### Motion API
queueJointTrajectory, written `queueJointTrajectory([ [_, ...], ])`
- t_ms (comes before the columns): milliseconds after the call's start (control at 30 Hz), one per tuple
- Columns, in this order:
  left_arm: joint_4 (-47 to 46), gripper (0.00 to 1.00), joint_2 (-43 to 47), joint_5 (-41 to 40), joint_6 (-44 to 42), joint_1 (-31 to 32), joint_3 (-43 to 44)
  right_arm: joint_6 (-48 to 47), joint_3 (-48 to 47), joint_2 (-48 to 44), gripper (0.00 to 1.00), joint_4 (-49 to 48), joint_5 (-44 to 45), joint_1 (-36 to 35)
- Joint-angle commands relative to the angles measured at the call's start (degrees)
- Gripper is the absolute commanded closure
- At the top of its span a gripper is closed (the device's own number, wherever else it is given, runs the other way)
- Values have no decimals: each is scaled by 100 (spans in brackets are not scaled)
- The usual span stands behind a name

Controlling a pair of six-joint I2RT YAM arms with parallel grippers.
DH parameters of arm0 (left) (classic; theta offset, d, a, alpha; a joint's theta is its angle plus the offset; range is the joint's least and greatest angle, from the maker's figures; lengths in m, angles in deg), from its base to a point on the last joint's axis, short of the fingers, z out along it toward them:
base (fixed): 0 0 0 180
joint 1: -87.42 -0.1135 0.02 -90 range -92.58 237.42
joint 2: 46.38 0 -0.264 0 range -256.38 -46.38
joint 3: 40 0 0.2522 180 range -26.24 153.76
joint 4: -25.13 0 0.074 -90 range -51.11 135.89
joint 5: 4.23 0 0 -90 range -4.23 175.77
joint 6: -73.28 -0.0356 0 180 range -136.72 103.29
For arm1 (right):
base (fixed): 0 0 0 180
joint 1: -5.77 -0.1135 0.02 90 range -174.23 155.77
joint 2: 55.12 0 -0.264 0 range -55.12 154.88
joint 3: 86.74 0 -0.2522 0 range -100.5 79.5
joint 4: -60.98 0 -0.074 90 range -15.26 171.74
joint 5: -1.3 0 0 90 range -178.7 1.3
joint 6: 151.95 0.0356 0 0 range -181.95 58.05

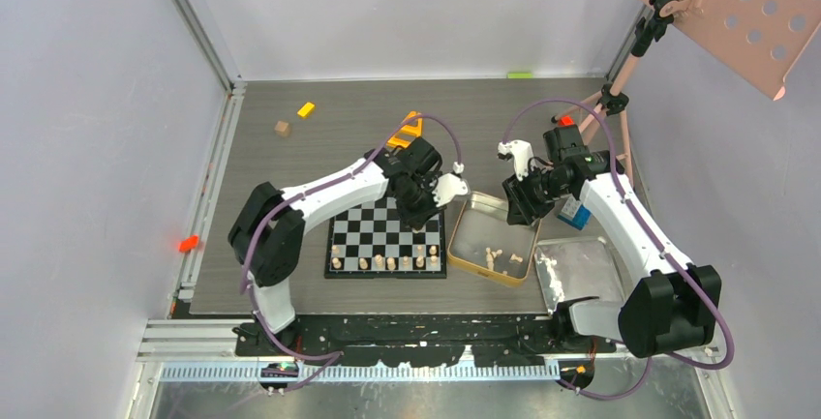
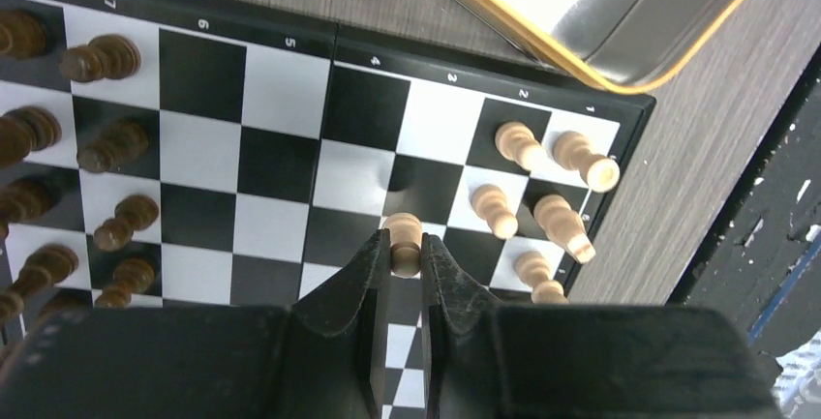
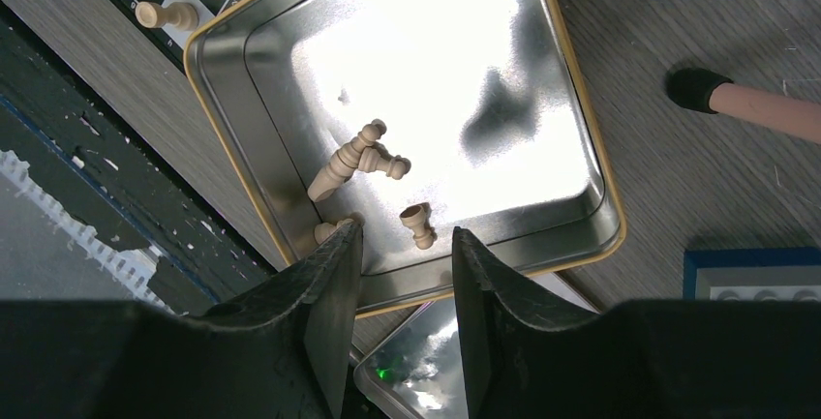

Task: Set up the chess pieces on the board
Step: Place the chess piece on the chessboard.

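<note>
In the top view we are seeing a small brown cube [image 1: 282, 129] and a yellow block [image 1: 306, 109] lying at the upper left of the tabletop, well apart from the board [image 1: 373, 230]. The board is sitting left of centre, with a row of pale pieces [image 1: 391, 263] standing along its lower edge.

The left gripper [image 2: 407, 245] is hanging over the board's right side. In the left wrist view it is pinching a pale pawn [image 2: 403, 228] between narrow jaws. The pawn's round head is pointing toward the bottom of the frame and its long axis is running in line with the fingers. We cannot tell whether its base is touching the board. Printed digits are running along the board's border, from 8 at the upper left to 1 at the right. Dark pieces [image 2: 97, 56] are standing at that frame's left edge.

Just right of the board, the gold tin [image 1: 451, 250] is holding loose pale pieces. The right gripper [image 3: 407, 235] is hovering over it, jaws partly open and gripping nothing. Beneath it a long pale piece [image 3: 341, 165] is lying flat, slanting from lower left to upper right. A silver tray [image 1: 591, 269] is lying at the lower right.
</note>
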Motion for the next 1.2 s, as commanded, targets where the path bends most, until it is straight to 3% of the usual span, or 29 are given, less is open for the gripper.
queueJointTrajectory([
  [0,18,100,499,107,-142,-30,-297,-41,-32,57,55,-11,-103,26],
  [500,-116,100,673,287,-84,-31,-949,-35,-21,121,55,0,-110,23],
  [1167,-151,100,680,594,59,-11,-1014,-75,3,166,55,34,-118,23],
])
